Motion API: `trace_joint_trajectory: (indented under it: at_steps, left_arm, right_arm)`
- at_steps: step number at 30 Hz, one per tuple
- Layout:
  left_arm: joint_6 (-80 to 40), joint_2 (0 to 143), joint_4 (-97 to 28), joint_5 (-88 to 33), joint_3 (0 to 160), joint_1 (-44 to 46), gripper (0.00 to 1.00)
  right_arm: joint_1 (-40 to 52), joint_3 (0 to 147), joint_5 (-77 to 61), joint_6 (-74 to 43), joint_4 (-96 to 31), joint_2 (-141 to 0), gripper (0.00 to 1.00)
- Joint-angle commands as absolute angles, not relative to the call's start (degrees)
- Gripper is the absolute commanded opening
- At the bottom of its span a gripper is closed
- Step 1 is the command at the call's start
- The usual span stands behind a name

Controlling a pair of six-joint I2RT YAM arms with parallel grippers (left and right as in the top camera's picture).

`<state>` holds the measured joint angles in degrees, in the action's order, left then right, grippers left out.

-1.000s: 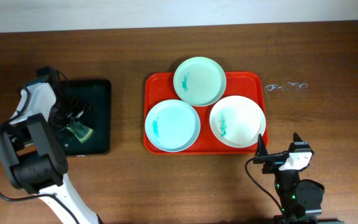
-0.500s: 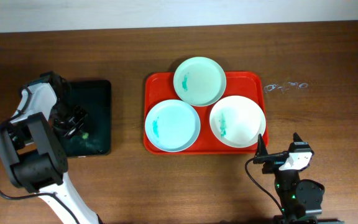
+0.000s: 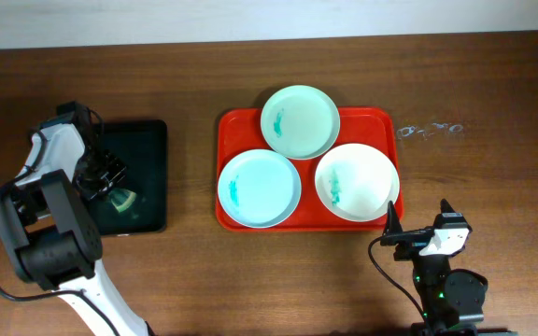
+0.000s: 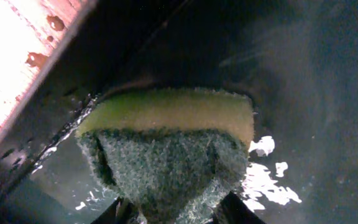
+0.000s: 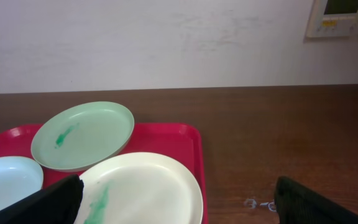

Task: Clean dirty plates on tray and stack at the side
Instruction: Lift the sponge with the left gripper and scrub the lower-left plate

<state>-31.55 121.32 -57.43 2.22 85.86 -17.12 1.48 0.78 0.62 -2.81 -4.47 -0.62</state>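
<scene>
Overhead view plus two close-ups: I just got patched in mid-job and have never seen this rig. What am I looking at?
Two robot arms sit at a wooden table. The overhead picture looks straight down. The other two pictures come from a camera on each wrist. On the red tray lie three dishes: a green plate, a blue plate and a white plate, each with a teal smear. The left end effector is down in the black tray, pinching a sponge with its dark green scrub side toward the camera. The right end effector is open and holds nothing. It looks across the tray at the plates from the near side of the table.
</scene>
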Motion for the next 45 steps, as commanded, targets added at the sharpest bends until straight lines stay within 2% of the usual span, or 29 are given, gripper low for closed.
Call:
trace_joint_trajectory:
  at_steps: [1,5,6,11,16,18,23,26,28,30,32,36,39,41,45]
  left_arm:
    - [-31.57,122.98,-58.85,4.34,88.03,-17.32,0.00]
    - [-31.59,122.98,-67.90,4.32,95.22,-17.32,0.00]
    - [-31.57,122.98,-73.49,3.64,100.57,-17.32,0.00]
    - [-25.02,121.16,-86.35,-8.60,119.96,-17.26,0.00]
    - [-24.12,118.19,-85.41,-7.66,122.04,-17.10,0.00]
    - [-24.10,118.21,-80.42,-3.22,114.83,-15.86,0.00]
    - [-19.66,118.21,-64.51,-2.24,93.43,-12.99,0.00]
    - [-17.98,115.87,-69.49,-7.31,99.96,-13.17,0.00]
    - [-12.12,110.19,-72.90,-15.51,107.79,-12.19,0.00]
    - [-11.68,105.32,-73.10,-18.22,108.86,-10.11,0.00]
    - [-11.68,102.26,-74.30,-18.22,108.86,-6.59,0.00]
    - [-11.92,102.28,-76.60,-18.17,105.41,7.90,0.00]
    - [-14.06,103.85,-66.65,-18.02,95.11,18.70,0.00]
    - [-20.36,105.38,-59.55,-14.22,88.18,24.51,0.00]
    - [-30.11,108.97,-51.57,-3.44,82.41,29.58,0.00]
  right_arm:
    - [1.10,0.32,1.30,-3.07,-4.67,-0.21,0.99]
    - [1.10,0.32,1.30,-3.07,-4.67,-0.21,0.99]
    - [1.10,0.32,1.30,-3.07,-4.67,-0.21,0.99]
    - [1.10,0.32,1.30,-3.05,-4.67,-0.21,0.98]
    - [1.10,0.32,1.30,-3.05,-4.67,-0.21,0.98]
    - [1.10,0.32,1.30,-3.07,-4.67,-0.21,0.99]
    - [1.10,0.32,1.30,-3.07,-4.67,-0.21,0.98]
    - [1.10,0.32,1.30,-3.07,-4.67,-0.21,0.99]
    - [1.10,0.32,1.30,-3.07,-4.67,-0.21,0.98]
    - [1.10,0.32,1.30,-3.07,-4.67,-0.21,0.98]
    - [1.10,0.32,1.30,-3.07,-4.67,-0.21,0.99]
    - [1.10,0.32,1.30,-3.07,-4.67,-0.21,0.98]
    - [1.10,0.32,1.30,-3.07,-4.67,-0.21,0.98]
    - [1.10,0.32,1.30,-3.07,-4.67,-0.21,0.99]
    - [1.10,0.32,1.30,-3.07,-4.67,-0.21,0.99]
